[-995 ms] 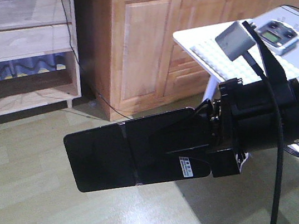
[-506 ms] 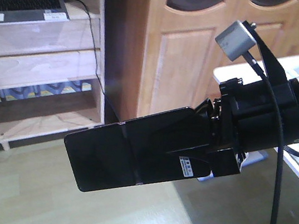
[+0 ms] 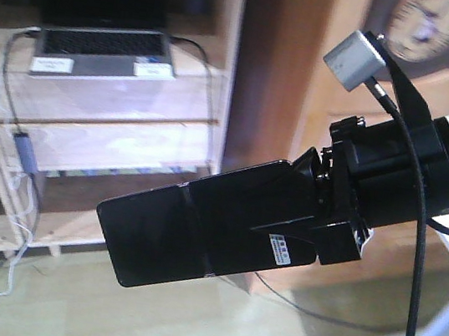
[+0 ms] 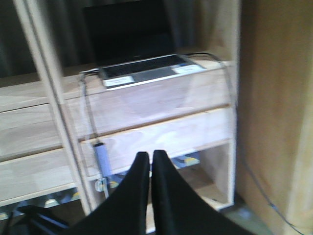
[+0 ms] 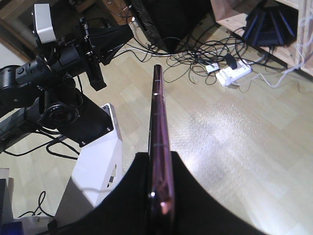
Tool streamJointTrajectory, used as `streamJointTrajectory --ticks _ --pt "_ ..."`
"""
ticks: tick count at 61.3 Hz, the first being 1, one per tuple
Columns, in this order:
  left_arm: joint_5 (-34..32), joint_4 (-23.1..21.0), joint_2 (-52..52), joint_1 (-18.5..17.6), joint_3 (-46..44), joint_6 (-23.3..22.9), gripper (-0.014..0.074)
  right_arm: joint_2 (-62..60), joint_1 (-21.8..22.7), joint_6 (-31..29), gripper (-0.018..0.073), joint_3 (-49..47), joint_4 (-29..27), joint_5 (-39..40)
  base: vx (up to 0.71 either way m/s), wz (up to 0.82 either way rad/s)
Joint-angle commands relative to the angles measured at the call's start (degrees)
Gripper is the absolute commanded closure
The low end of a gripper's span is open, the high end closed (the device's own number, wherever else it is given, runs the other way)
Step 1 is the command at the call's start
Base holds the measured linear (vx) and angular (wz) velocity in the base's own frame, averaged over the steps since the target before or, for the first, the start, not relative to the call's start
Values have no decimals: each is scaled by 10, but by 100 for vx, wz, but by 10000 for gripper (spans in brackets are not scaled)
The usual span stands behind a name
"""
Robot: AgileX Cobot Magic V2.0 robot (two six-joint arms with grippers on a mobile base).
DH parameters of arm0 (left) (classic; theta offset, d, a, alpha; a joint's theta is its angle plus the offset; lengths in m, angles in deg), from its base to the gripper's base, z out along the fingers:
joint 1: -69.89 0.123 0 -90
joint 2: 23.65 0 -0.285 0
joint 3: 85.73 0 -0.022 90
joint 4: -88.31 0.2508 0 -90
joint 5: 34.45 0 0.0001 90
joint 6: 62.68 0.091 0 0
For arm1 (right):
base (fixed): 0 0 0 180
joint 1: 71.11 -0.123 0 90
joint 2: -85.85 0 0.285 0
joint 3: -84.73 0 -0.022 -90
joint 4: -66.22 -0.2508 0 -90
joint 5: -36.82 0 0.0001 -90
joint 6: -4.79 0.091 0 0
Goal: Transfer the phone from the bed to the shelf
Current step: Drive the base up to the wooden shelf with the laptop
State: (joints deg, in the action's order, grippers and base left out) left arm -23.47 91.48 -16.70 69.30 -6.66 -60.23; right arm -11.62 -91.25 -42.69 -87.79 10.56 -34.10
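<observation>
Shelf (image 3: 126, 149) has swung from left edge toward frame centre over last second, laptop (image 3: 103, 48) on it now ahead of you: base lining up. Phone (image 3: 151, 237) unmoved, clenched flat in right tool (image 3: 232, 228), over floor, short of shelf. Left tool (image 4: 149, 166) pinched closed, empty.

Phone (image 3: 150, 241): one. Tools: two, the left tool (image 4: 150, 157) and the right tool (image 5: 159, 159). Shelf (image 3: 114, 113): one. Laptop (image 3: 99, 48): one, at 10 o'clock in the front view, bearing two white labels (image 3: 51, 64). Clock (image 3: 430, 38): one, at 2 o'clock. Wooden cabinet (image 3: 272, 74): one. Power strip (image 5: 234, 73): one.
</observation>
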Motion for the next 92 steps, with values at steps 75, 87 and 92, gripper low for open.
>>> streamJointTrajectory --ticks 75,87,92 --pt "-42 -3 -6 -1 -15 -2 596 -18 0 -2 560 -15 -44 -29 36 19" --pt "-42 -3 -6 -1 -15 -2 596 -18 0 -2 560 -15 -44 -29 26 5" --pt "-42 -3 -6 -1 -15 -2 596 -18 0 -2 560 -15 -44 -29 23 4"
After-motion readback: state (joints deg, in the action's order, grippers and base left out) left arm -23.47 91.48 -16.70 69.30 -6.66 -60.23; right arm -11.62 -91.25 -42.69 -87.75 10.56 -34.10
